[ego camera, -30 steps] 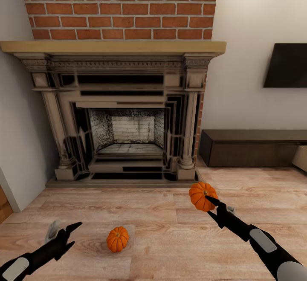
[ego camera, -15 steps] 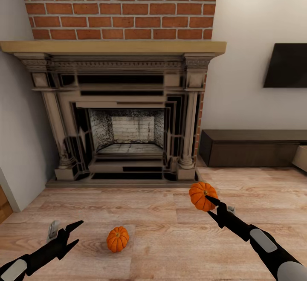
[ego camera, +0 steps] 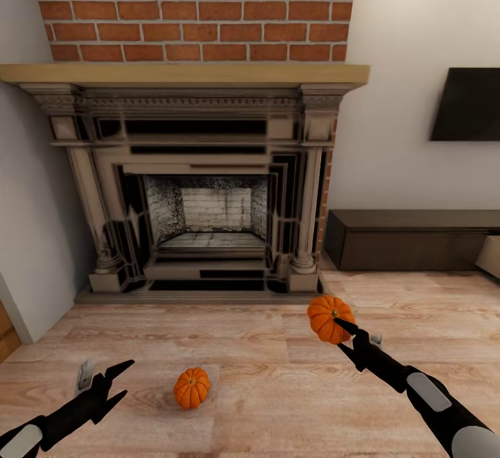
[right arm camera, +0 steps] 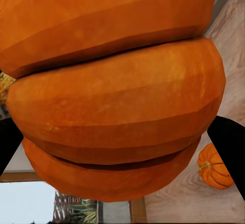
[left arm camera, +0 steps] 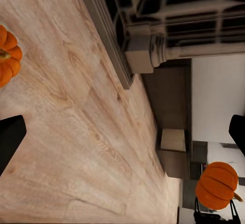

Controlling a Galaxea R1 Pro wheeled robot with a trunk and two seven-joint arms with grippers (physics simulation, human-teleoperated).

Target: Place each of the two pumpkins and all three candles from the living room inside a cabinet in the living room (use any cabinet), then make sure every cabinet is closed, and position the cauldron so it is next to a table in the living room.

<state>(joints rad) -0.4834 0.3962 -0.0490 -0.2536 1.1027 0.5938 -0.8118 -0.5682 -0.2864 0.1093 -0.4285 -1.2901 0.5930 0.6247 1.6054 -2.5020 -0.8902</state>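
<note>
Left pincer [ego camera: 114, 383] dropped slightly, agape, empty; right pincer [ego camera: 338, 326] clamps pumpkin [ego camera: 329, 318]; floor pumpkin [right arm camera: 215, 166] beyond.

left gripper [ego camera: 118, 383]: low, jaws apart | right gripper [ego camera: 342, 326]: raised, clamped

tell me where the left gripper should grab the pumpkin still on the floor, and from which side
Grip the floor pumpkin across its ribbed sides at the widest part, probably coming down from above with the fingers straddling the stem. It sits upright and squat on the wood floor, so the flanks offer opposing surfaces. The left gripper is open beside it, to its left.
</note>
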